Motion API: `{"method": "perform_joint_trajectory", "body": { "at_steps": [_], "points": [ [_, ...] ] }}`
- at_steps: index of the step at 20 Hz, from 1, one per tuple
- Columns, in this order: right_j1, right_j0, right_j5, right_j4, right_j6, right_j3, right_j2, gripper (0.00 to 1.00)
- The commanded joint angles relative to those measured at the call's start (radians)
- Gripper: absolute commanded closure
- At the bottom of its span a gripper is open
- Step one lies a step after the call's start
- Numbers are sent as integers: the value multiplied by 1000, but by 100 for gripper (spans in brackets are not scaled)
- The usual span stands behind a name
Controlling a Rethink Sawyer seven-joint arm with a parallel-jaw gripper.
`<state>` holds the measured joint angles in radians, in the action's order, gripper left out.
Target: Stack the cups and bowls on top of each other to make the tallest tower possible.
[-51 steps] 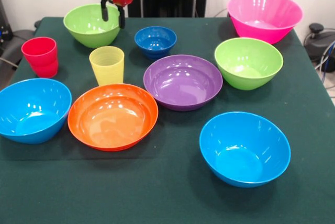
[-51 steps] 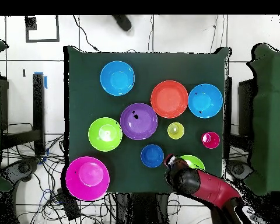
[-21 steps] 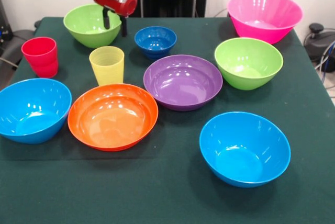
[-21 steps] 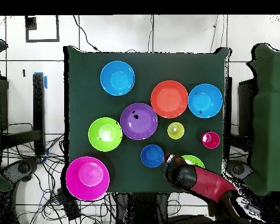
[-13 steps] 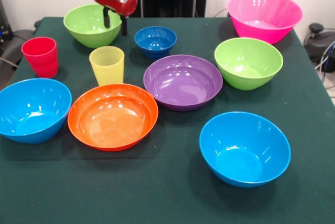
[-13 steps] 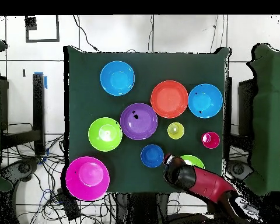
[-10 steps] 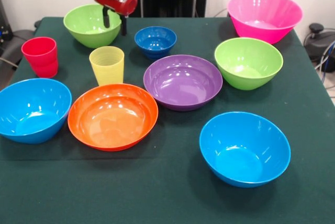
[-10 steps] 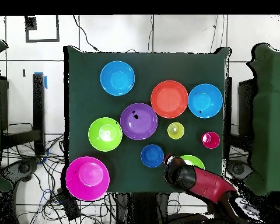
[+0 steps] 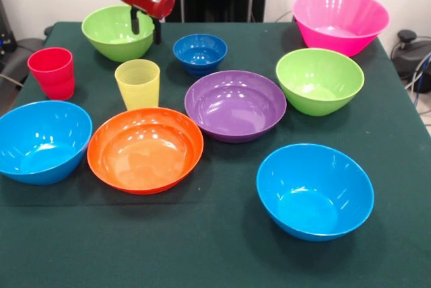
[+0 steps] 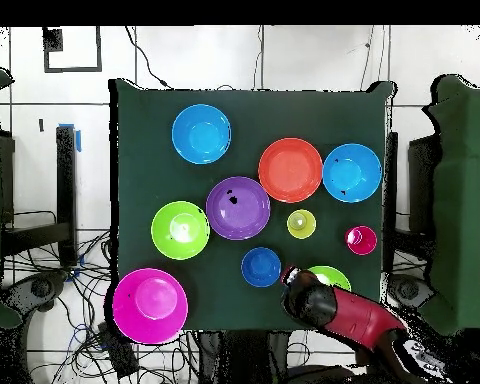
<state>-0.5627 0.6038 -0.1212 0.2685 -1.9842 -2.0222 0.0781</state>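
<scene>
My gripper [image 9: 145, 26] hangs open over the right rim of a lime green bowl [image 9: 111, 33] at the table's back, one finger inside the bowl and one outside. In the overhead view the gripper [image 10: 289, 275] covers part of that bowl [image 10: 336, 275]. To its side sits the small dark blue bowl [image 9: 200, 52]. The red cup [image 9: 52, 73] and yellow cup [image 9: 137, 83] stand upright. The purple [image 9: 235, 105], orange [image 9: 145, 149], two light blue [image 9: 42, 141] [image 9: 314, 190], second lime green [image 9: 319, 81] and pink [image 9: 340, 21] bowls each sit alone. No tower is in view.
The green cloth table [image 9: 215, 254] ends close behind the gripper and the pink bowl. Cables and a black stand lie beyond the table's edge [image 10: 119, 200] in the overhead view.
The gripper came down from above onto the lime green bowl's rim and has held nearly still over the last second. No bowl or cup has moved.
</scene>
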Motion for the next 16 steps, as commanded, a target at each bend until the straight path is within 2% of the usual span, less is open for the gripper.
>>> {"method": "perform_joint_trajectory", "body": {
  "at_steps": [1, 16],
  "points": [
    [26, -44, 2, -5, -103, 45, -37, 0],
    [42, -62, 19, -5, -104, 51, -20, 0]
  ]
}}
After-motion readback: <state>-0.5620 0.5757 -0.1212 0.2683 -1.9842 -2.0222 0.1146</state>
